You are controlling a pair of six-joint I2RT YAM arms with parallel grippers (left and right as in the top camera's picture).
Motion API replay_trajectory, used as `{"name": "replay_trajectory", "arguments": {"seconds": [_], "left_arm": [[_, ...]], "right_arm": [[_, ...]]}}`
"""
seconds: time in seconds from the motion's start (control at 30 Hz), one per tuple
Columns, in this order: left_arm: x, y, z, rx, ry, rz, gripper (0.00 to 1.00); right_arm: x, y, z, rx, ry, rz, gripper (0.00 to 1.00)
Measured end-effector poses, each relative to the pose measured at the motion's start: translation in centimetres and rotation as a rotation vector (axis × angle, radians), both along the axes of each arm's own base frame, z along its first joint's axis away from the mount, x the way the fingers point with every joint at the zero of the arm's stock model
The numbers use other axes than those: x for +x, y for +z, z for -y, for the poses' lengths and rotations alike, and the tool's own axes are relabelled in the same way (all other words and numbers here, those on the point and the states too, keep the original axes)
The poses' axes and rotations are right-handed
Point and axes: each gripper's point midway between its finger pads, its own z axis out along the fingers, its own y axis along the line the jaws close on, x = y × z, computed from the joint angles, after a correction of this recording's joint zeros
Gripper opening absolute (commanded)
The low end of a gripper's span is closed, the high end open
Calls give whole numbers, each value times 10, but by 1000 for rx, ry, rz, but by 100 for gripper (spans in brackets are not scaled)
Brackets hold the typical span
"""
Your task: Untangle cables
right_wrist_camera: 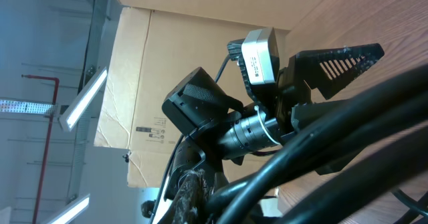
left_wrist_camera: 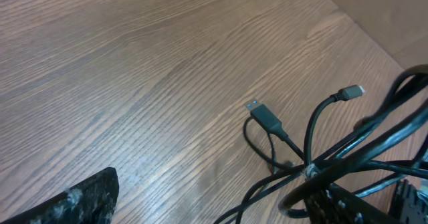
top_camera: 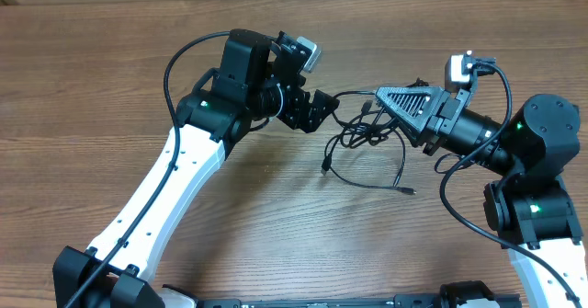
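Cables (right_wrist_camera: 348,134) pinched in right fingers (top_camera: 409,101), left fingers (top_camera: 320,106) spread alongside

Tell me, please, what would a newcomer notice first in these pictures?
The bunch of black cables over the middle of the wooden table stands out first. The right end effector is shut at its upper edge, seemingly on a strand, and the left end effector stands open on the other side. A plug with a blue tip hangs above the wood nearby.
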Motion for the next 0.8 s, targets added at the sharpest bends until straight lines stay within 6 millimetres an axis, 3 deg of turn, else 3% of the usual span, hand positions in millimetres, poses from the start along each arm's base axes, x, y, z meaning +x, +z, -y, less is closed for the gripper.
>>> {"name": "replay_trajectory", "arguments": {"seconds": [0.2,0.5,0.8], "left_arm": [[-10,-2,4,-9,-50,-21,80],[-26,-9,5,9,-139,-41,81],[-49,-2,16,-23,-353,49,83]], "right_arm": [[2,0,1,0,-13,-1,4],[26,-17,20,6,-69,-79,4],[20,-3,15,43,-22,-47,4]]}}
